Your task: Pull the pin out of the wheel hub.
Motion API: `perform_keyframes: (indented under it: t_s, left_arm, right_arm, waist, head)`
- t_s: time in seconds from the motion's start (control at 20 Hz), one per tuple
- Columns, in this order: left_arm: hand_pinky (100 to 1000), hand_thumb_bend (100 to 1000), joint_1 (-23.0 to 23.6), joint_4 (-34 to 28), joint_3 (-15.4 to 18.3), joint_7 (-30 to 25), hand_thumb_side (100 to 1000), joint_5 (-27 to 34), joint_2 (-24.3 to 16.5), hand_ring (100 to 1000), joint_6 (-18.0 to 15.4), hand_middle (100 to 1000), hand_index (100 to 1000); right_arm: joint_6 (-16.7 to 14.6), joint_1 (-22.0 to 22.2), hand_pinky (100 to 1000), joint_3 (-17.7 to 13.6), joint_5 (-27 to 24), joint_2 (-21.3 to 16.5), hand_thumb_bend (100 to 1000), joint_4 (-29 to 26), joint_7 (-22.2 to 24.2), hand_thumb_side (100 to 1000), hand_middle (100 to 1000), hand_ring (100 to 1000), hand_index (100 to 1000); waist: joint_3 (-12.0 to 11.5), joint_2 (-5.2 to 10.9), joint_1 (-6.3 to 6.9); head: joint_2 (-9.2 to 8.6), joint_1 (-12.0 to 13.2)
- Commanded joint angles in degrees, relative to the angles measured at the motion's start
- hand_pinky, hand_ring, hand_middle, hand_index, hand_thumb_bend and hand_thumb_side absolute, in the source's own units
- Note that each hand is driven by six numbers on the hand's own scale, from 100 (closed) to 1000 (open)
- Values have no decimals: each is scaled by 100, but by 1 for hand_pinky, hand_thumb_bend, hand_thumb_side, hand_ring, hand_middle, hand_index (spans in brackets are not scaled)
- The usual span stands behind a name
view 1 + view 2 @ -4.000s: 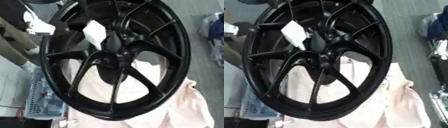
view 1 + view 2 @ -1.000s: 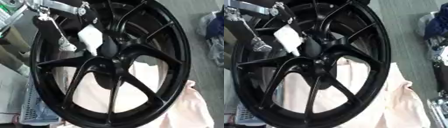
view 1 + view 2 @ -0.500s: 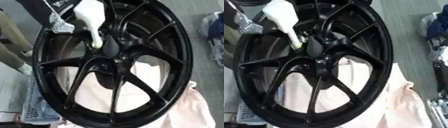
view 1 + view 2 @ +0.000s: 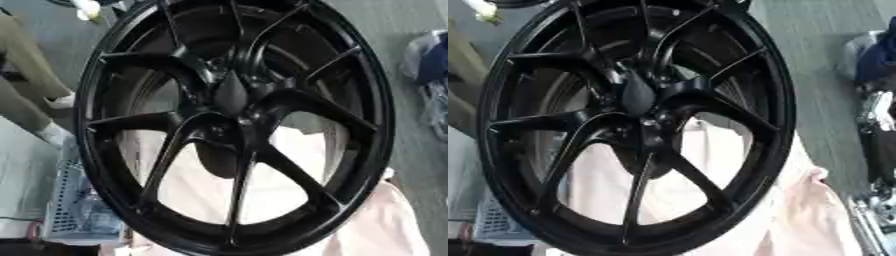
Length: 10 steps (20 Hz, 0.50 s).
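A big black wheel [image 4: 367, 125] stands tilted and fills both views. Its spokes meet at the dark hub [image 4: 229, 95], where nothing white sits now. The pin shows as a small white piece with a yellowish tip [image 4: 87, 9] at the top left edge, up in the air and well clear of the rim. My left hand [image 4: 511, 3], holding the pin, is out of view. My right hand shows in part at the right edge of the right eye's view.
A pale pink cloth [image 4: 394, 225] lies under and behind the wheel. A blue-and-white mesh basket [image 4: 74, 210] stands at the lower left. A person's legs and shoes [image 4: 59, 102] are at the left; blue bundles [image 4: 429, 60] lie on the grey floor at the right.
The white pin has come out of the hub and moved up and to the left, to the top edge. The hand holding it has gone out of view.
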<state>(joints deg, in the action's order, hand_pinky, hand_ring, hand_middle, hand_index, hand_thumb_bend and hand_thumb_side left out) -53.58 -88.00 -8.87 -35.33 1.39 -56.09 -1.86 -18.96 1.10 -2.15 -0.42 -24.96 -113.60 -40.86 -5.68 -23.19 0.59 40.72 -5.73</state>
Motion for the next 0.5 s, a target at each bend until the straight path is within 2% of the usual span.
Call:
perform_keyframes:
  t_s: [0.05,0.25,0.35,0.4,0.45,0.5]
  left_arm:
    - [705,100,256,267,350,433,222,-219,-412,465,-29,206,347]
    - [712,100,617,798,429,839,197,-650,-403,483,3,251,398]
    - [741,100,704,1095,408,1012,166,-880,-338,547,-8,381,526]
    - [768,100,740,1231,376,1067,149,-1022,-301,617,-27,489,617]
    - [778,100,771,1348,341,1076,145,-1149,-264,650,-57,535,656]
    - [825,100,799,1455,304,1036,126,-1252,-221,758,-98,691,761]
  right_arm:
    - [-10,-12,549,-64,31,-44,100,-99,-35,402,680,772,812]
    - [-36,-39,550,-68,22,-37,100,-99,-20,399,682,772,812]
    - [-44,-48,550,-70,20,-35,100,-99,-13,398,682,773,812]
    - [-50,-56,551,-71,20,-34,100,-99,-10,397,682,773,812]
    - [-55,-63,551,-72,20,-31,100,-99,-8,397,682,773,812]
    - [-60,-69,550,-71,19,-27,100,-99,-6,398,682,773,812]
  waist:
    - [-18,147,-25]
    - [-20,145,-70]
    - [-3,140,-82]
    - [9,135,-85]
    - [21,129,-88]
    - [36,121,-90]
  head:
    - [-62,-31]
    - [-87,6]
    - [-95,24]
    - [-99,33]
    - [-104,39]
    - [-110,42]
